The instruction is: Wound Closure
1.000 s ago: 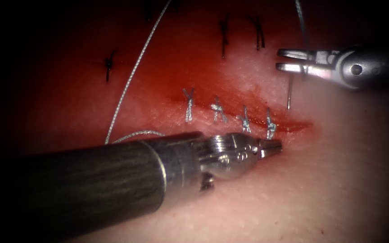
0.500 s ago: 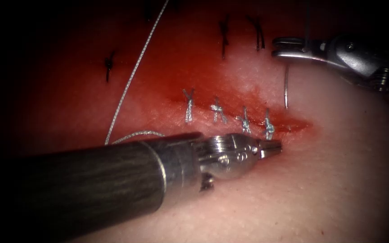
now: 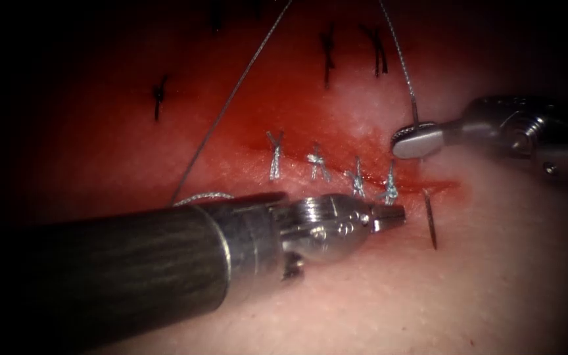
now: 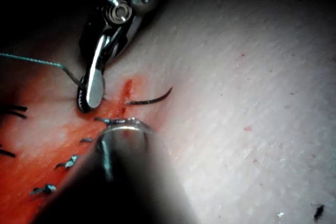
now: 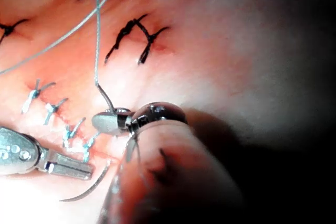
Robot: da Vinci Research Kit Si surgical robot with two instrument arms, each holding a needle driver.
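One needle point(image 3: 430, 219) in right hand point(image 3: 417, 140).

Endoscope light pools on the tissue point(image 3: 494, 283) at centre, fading into a heavy dark vignette at the edges. Glare glints off both tools' metal. Close foreground shafts blur in the wrist views.

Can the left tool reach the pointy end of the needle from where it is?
Probably yes. The left tool sits with shut, empty jaws right beside the needle tip, which sticks out of the tissue below the cut's right end. Nothing lies between them. The right tool holds the needle's other end.
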